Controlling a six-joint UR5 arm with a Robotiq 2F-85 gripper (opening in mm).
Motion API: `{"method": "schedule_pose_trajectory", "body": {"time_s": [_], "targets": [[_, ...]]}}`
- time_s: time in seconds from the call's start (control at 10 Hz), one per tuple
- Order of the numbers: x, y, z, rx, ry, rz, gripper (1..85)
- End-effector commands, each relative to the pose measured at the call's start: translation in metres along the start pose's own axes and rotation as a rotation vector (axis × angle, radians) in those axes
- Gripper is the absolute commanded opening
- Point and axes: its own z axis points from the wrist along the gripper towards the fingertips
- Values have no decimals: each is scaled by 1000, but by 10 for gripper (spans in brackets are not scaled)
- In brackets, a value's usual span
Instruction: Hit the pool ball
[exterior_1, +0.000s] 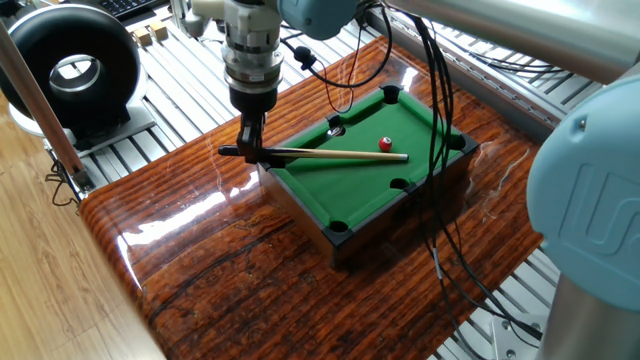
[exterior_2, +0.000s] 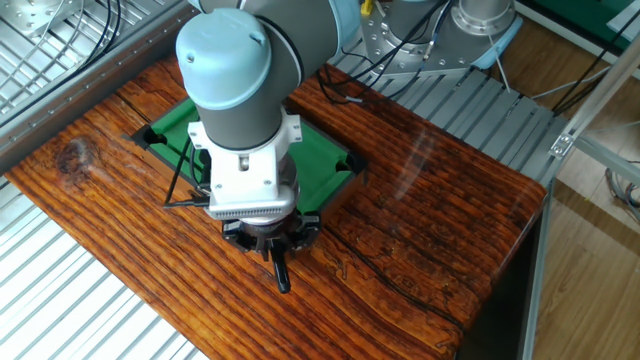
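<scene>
- A UR5 arm is reaching down over a glossy wood-grain desk (exterior_1: 220, 260), its tool (exterior_1: 252, 150) pinching the dark butt end of a miniature pool cue (exterior_1: 335, 154) just off the 9 o'clock edge of a toy pool table (exterior_1: 345, 195).
- The tool's two fingers are pressed together on the butt, and the wrist is hanging vertically above it, a pose that appears chosen to keep the cue level and low over the green felt.
- The pale shaft is lying across the felt toward 3 o'clock, its tip sitting near the pool ball (exterior_1: 385, 144), a small glossy red sphere resting on the cloth toward the 1 o'clock part of the playing surface.
- Ball and tip are lying just apart, with the ball slightly to the 12 o'clock side of the cue's line; a strike would likely need a small swing rather than a straight push, though that is a judgement.
- Black cables (exterior_1: 435, 130) are draping across the table's 3 o'clock rail, close enough to risk snagging.
- In the other fixed view, the arm's grey-and-blue wrist housing (exterior_2: 240, 90) is hiding the ball and most of the felt; only the black cue butt (exterior_2: 281, 272) is showing below the tool (exterior_2: 272, 250).
- Part of a raised letter is showing on the near joint cap (exterior_1: 590, 210), too cropped to read; no other writing is legible.
</scene>
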Motion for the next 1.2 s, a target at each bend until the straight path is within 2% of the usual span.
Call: {"method": "schedule_pose_trajectory", "body": {"time_s": [0.0, 0.2, 0.3, 0.5, 0.6, 0.8, 1.0, 1.1], "targets": [[-1, 1, -1, -4, -6, 14, 357], [0, 1, -2, -5, -3, 27, 310], [0, 3, -2, -9, -4, 33, 247], [1, 4, -7, -10, -3, 47, 183], [2, 4, -13, -12, -3, 41, 160], [1, 10, -31, -53, -19, 3, 150], [-4, 16, -37, -72, -32, -14, 103], [-3, 17, -39, -59, -21, -19, 67]]}}
